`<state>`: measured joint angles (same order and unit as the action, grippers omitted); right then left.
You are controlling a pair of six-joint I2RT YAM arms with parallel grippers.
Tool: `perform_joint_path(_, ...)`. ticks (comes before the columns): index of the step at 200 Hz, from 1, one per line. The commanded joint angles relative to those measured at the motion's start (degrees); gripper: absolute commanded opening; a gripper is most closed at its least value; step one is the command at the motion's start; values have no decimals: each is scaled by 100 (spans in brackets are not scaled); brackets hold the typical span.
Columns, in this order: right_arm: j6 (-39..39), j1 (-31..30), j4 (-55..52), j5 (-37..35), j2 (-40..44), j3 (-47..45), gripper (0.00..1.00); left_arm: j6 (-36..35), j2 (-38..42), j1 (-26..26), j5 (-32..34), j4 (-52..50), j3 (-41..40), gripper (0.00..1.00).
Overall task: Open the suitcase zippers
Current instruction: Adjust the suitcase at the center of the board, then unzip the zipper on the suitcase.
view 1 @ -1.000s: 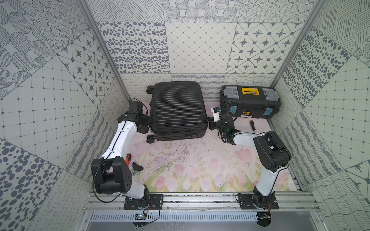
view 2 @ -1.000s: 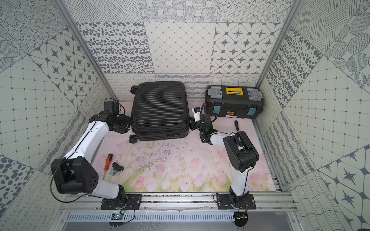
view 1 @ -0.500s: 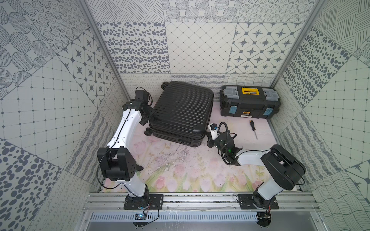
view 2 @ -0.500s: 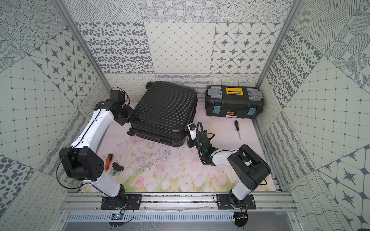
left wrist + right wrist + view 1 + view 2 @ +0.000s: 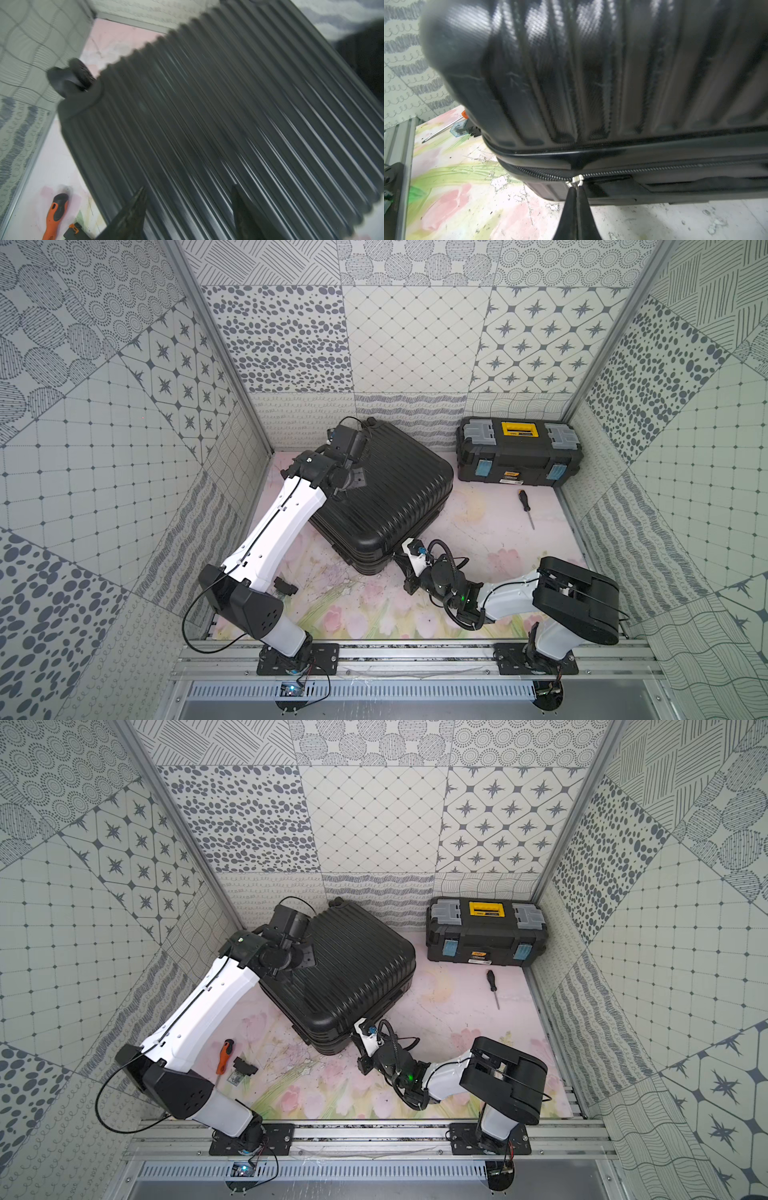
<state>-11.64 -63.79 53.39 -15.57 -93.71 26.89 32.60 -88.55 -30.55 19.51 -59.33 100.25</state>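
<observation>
The right gripper point(image 5: 576, 188) is pinched closed on the small silver zipper pull point(image 5: 577, 180) at the near corner of the large black ribbed hard-shell suitcase point(image 5: 386, 497), lying askew on the floral bench point(image 5: 498, 531). Farther back, the left gripper point(image 5: 188, 192) sits over its top, jaws apart.

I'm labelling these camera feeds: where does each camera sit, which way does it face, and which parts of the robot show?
Top views: high over the front rail, looking down on the suitcase and toolbox; the left arm and right arm show whole.
Left wrist: over the suitcase's ribbed lid, looking along it; the open left gripper shows.
Right wrist: low beside the suitcase, facing its zipper; the right gripper shows, shut on the zipper pull.
Shared: both wrist views catch the orange screwdriver.
</observation>
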Motion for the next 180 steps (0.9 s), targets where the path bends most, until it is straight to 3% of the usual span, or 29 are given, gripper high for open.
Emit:
perform_joint_path(1, -188, 19, -59, -634, -242, -128, 0, 113, 421, -889, -1007, 41, -575, 63)
perform_joint_path(52, -167, 31, 22, -803, -402, -83, 0, 756, 752, -1544, -1467, 292, -1463, 62)
perform_joint_path(133, 26, 312, -266, -1010, 165, -324, 0, 741, 550, -1551, -1036, -188, -1663, 63)
perform_joint_path(180, 106, 1072, -496, -705, 387, -389, 0, 619, 536, -1545, -932, -397, -1499, 63)
